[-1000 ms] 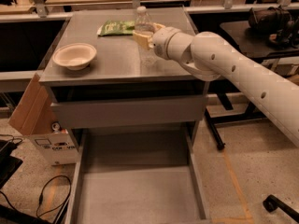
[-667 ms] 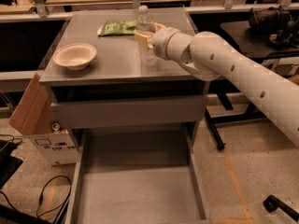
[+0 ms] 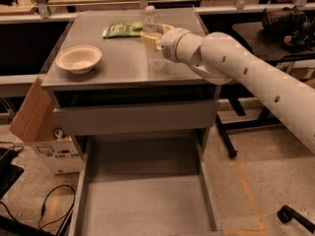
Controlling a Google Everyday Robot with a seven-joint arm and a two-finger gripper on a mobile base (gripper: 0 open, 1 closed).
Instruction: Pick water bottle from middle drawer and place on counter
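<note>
The water bottle [image 3: 151,19], clear with a white cap, stands upright toward the front of the grey counter [image 3: 123,68], right of centre. My gripper [image 3: 155,36] reaches in from the right on its white arm, and its tan fingers [image 3: 147,36] are opening around the bottle's lower body. Whether the bottle's base touches the counter or hangs just above it cannot be told. The middle drawer [image 3: 142,200] is pulled out below, a wide grey tray with low side walls and nothing in it.
A cream bowl [image 3: 78,59] sits on the counter's left side and a green snack bag [image 3: 120,29] at the back left. A closed drawer front [image 3: 138,117] lies under the counter. A cardboard box [image 3: 29,112] and cables [image 3: 54,205] are at left, a dark side table [image 3: 275,33] at right.
</note>
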